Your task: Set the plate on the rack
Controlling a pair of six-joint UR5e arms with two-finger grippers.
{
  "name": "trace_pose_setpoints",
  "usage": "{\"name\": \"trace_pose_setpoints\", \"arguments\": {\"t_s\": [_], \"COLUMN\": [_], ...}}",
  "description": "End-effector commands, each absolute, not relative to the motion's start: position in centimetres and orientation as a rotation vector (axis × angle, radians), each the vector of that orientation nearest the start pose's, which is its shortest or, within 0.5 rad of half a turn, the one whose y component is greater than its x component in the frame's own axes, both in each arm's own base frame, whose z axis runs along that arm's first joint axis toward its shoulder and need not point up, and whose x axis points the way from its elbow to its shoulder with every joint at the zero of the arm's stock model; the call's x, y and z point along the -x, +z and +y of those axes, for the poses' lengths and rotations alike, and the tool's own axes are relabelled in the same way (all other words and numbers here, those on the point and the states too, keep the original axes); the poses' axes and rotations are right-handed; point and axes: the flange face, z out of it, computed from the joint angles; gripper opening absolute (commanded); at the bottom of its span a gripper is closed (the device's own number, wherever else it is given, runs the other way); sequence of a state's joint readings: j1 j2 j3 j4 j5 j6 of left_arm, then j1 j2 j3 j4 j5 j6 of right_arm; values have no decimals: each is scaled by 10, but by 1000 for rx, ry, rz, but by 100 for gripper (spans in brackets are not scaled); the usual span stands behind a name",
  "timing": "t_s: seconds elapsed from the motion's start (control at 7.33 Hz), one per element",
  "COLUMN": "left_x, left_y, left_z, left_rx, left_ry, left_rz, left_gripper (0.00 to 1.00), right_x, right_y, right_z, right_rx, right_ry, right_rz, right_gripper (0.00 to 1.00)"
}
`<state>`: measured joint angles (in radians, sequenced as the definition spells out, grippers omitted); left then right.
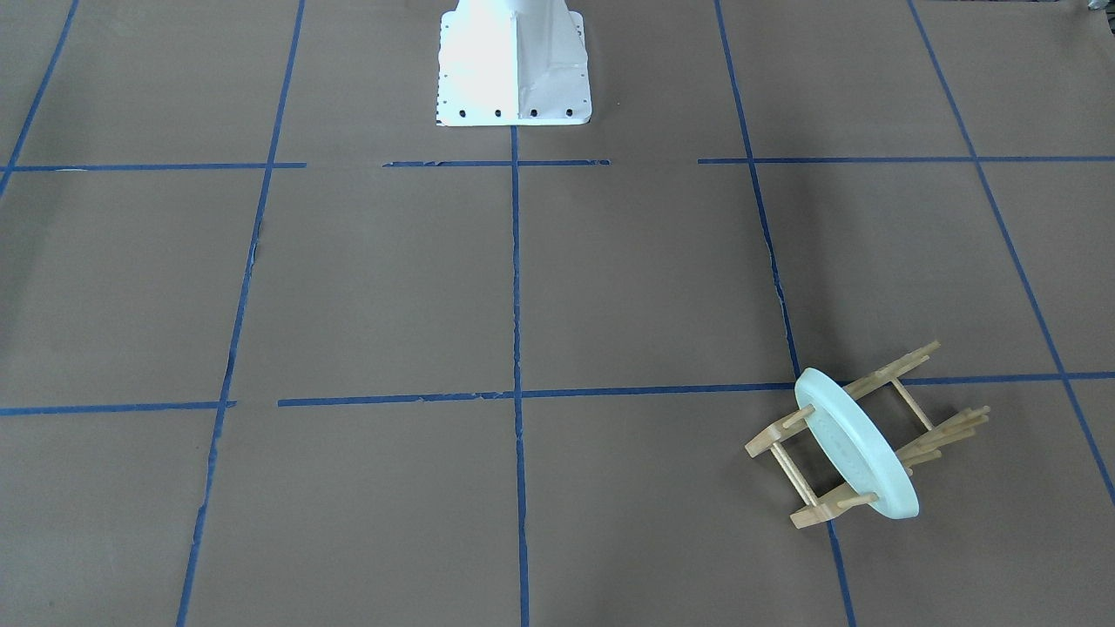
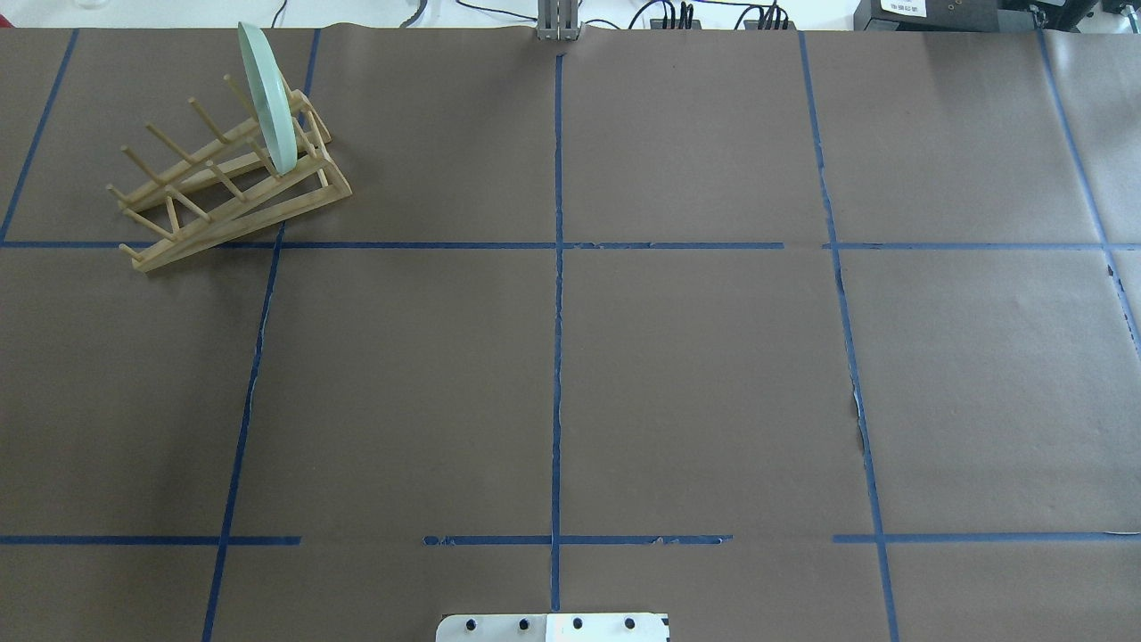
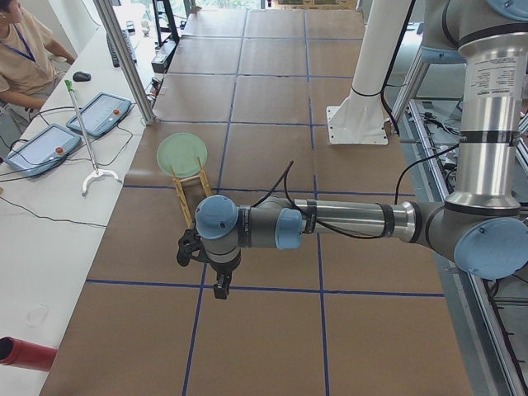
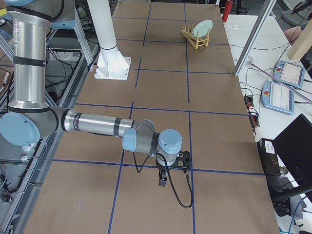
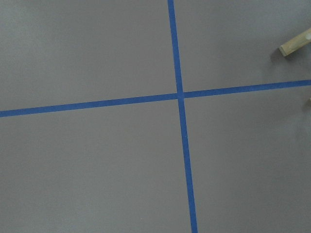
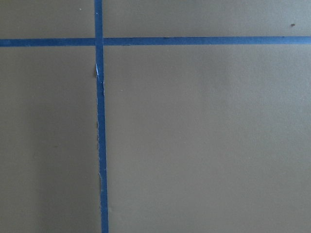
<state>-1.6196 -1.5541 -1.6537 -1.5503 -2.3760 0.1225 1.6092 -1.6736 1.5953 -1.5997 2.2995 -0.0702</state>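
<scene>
The pale mint-green plate (image 1: 858, 457) stands on edge between the pegs of the light wooden rack (image 1: 769, 438). In the overhead view the plate (image 2: 267, 98) sits at the far end of the rack (image 2: 241, 223), at the table's far left. My left gripper (image 3: 216, 280) hangs above the table near the rack (image 3: 188, 198), apart from the plate (image 3: 181, 153). My right gripper (image 4: 163, 180) hangs over bare table far from the plate (image 4: 202, 28). I cannot tell whether either gripper is open or shut. A rail end of the rack (image 5: 295, 43) shows in the left wrist view.
Brown paper with a blue tape grid (image 2: 557, 245) covers the table. The white robot base (image 1: 514, 65) stands at the middle of the robot's edge. An operator (image 3: 25, 58) and teach pendants (image 3: 99, 111) are at the side bench. A red cylinder (image 3: 25, 353) lies there too.
</scene>
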Motion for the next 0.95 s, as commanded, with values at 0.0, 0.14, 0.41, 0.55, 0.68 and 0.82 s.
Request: {"name": "trace_pose_setpoints", "arguments": {"t_s": [0.0, 0.14, 0.41, 0.55, 0.68, 0.82], "left_x": [85, 85, 85, 84, 85, 85], "left_y": [620, 623, 631, 630, 631, 631], "left_z": [-485, -485, -479, -480, -479, -479], "left_rx": [-121, -116, -106, -106, -107, -109], "left_ry": [93, 91, 85, 88, 86, 88], "left_rz": [798, 798, 808, 810, 812, 811], "left_gripper": [100, 100, 100, 100, 100, 100], "right_x": [-84, -84, -84, -84, -84, -84], "right_y": [700, 700, 700, 700, 700, 700], "right_z": [-436, -436, -436, -436, -436, -436], "right_rx": [61, 61, 61, 61, 62, 61], "right_ry": [8, 8, 8, 8, 9, 8], "right_rz": [-732, -732, -732, -732, -732, -732], "right_gripper": [100, 100, 100, 100, 100, 100]}}
